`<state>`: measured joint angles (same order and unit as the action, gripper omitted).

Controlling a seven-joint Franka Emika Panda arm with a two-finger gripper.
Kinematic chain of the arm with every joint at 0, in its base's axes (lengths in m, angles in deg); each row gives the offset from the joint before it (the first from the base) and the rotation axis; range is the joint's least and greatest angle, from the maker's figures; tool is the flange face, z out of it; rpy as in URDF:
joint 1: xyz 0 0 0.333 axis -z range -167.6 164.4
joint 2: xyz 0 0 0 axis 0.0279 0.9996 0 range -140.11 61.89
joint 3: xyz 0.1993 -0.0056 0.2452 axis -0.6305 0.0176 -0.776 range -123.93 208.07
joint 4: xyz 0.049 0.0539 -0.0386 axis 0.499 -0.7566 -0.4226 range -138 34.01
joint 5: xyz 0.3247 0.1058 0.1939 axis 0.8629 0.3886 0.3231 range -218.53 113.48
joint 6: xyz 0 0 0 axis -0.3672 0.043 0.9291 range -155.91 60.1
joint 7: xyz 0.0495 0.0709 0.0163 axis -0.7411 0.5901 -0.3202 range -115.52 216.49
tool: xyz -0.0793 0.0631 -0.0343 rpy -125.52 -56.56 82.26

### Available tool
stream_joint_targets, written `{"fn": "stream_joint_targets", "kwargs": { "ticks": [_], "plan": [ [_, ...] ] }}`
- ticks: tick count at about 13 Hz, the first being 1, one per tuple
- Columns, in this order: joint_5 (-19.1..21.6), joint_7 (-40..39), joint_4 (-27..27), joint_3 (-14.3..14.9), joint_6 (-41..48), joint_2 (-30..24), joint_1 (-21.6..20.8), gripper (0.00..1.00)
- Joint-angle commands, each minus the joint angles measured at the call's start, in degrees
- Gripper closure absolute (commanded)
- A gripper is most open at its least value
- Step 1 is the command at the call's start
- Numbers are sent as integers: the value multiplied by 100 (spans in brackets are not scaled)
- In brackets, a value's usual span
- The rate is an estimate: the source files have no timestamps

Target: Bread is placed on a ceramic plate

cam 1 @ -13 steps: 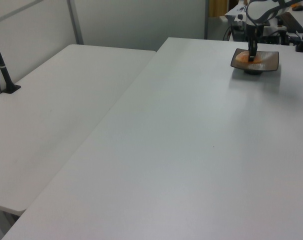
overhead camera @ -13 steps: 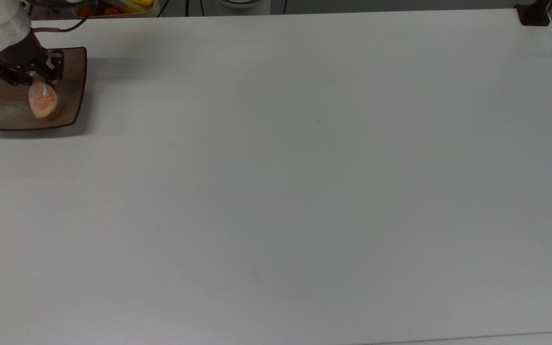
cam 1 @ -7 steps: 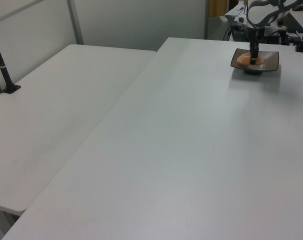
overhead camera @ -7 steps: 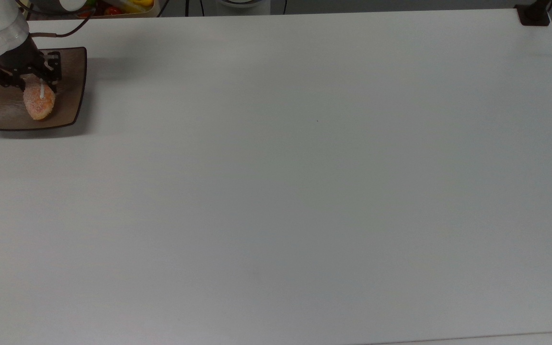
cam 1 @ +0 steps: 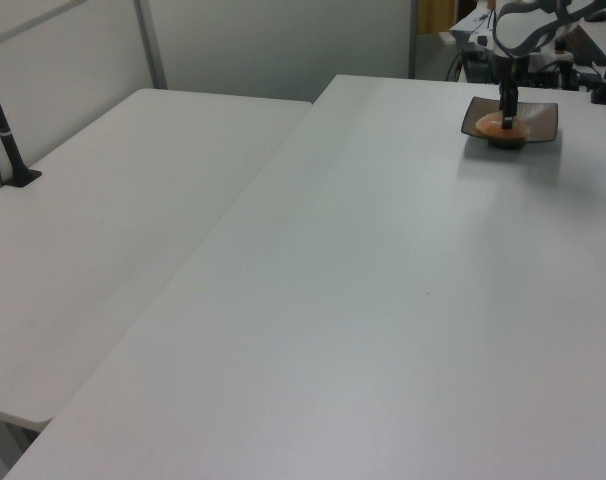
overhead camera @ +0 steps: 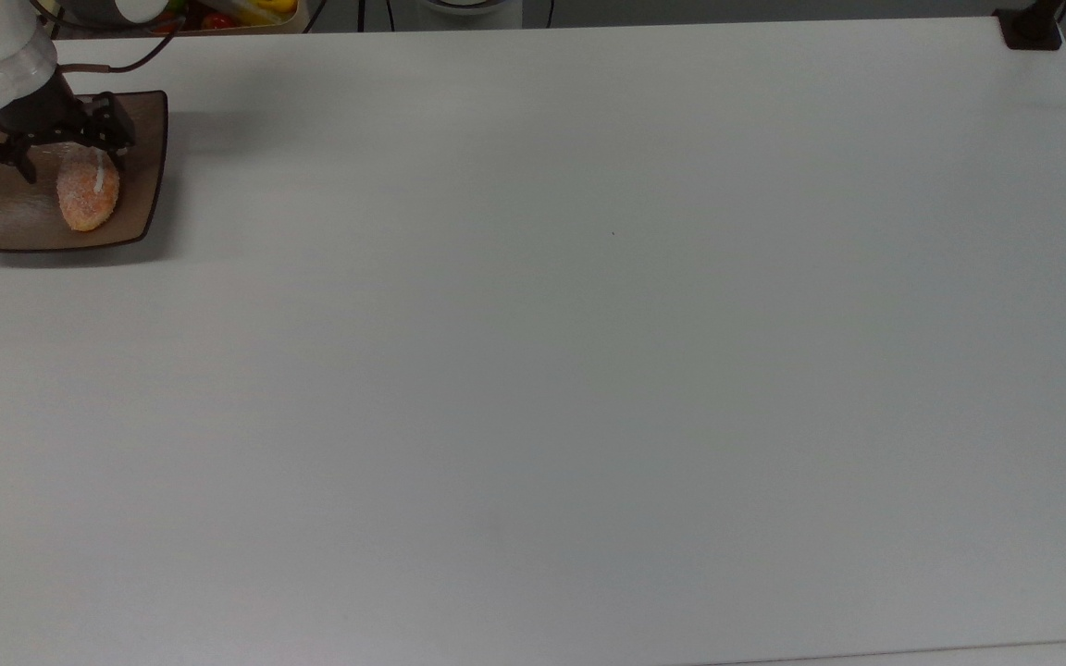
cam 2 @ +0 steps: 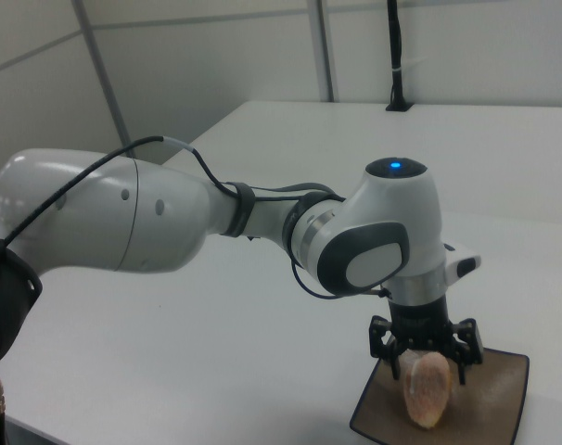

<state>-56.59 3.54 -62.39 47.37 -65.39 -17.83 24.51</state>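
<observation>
The bread (overhead camera: 88, 198) lies on the plate (overhead camera: 140, 166), at the far left corner of the white table (overhead camera: 588, 351) in the top view. It is a small oval bun, orange-brown, dusted all over with pale sugar-like specks, and a short white stripe runs along its upper right side in the top view. In the right view the bread (cam 2: 426, 391) looks paler, a peach-coloured lump resting toward the left half of the plate (cam 2: 499, 408). The plate is square, glossy brown-taupe, with a thin dark rim, rounded corners and edges that curve slightly upward; it is much larger than the bun. The gripper (overhead camera: 66, 162) hangs over the bun's far end, its black fingers spread apart, one to each side of the bread, and not clamped on it. In the right view the gripper (cam 2: 426, 360) points straight down from the white wrist, with a finger showing on each side of the bun's top. In the left view the plate (cam 1: 541, 122) sits far off near the table's right edge, with the bread (cam 1: 499, 125) an orange spot on it.
</observation>
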Motion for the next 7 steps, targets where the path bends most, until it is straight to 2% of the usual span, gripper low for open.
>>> {"fn": "stream_joint_targets", "kwargs": {
  "ticks": [1, 7],
  "plan": [
    [29, 28, -16, 50, 641, -631, -115, 0],
    [178, 1265, 81, 41, 1723, -1889, -800, 0]
  ]
}}
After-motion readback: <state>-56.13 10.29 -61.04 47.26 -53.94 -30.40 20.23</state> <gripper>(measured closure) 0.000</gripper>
